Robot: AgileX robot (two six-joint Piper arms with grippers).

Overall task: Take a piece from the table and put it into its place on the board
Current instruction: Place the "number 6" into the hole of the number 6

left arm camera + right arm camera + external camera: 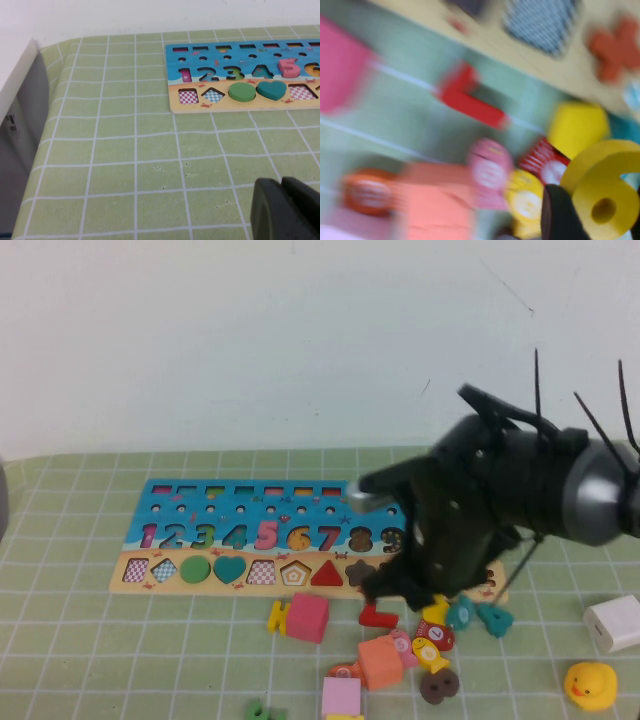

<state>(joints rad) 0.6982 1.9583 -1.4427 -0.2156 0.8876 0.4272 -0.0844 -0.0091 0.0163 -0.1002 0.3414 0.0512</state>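
In the right wrist view my right gripper is shut on the bright yellow numeral 6 and holds it above the loose pieces, near the board's tan strip. In the high view the right gripper hangs over the board's front edge at its right part, and the 6 is hidden there by the arm. The board lies across the middle of the table, its right end covered by the arm. In the left wrist view my left gripper is shut and empty, well above the cloth in front of the board's left end.
Loose pieces lie in front of the board: a pink cube, a red L piece, a yellow pentagon, teal pieces, a salmon block. A yellow duck and a white block sit at the right.
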